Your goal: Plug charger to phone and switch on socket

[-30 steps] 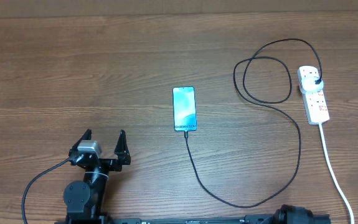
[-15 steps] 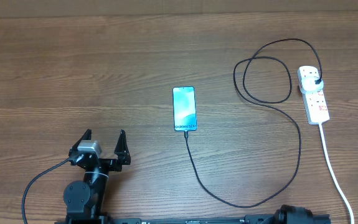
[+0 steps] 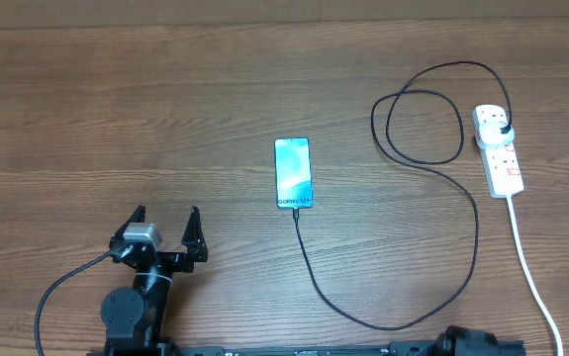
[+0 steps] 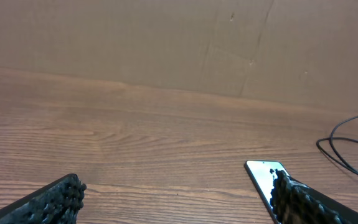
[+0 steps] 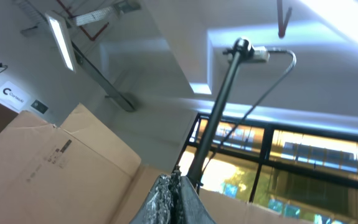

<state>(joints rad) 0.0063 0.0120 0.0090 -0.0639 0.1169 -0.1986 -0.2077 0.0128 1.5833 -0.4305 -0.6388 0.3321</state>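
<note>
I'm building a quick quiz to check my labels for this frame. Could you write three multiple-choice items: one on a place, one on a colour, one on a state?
1. Where does the phone lie relative to the socket?
A. on top of it
B. to its left
C. to its right

2. What colour is the charger cable?
A. black
B. white
C. red

3. What state is the left gripper in?
A. shut on the phone
B. shut on the charger
C. open, holding nothing

Answers:
1 B: the overhead view shows the phone mid-table and the socket far to the right.
2 A: the thin looping line is black.
3 C: its fingers stand apart with only bare wood between them.
</note>
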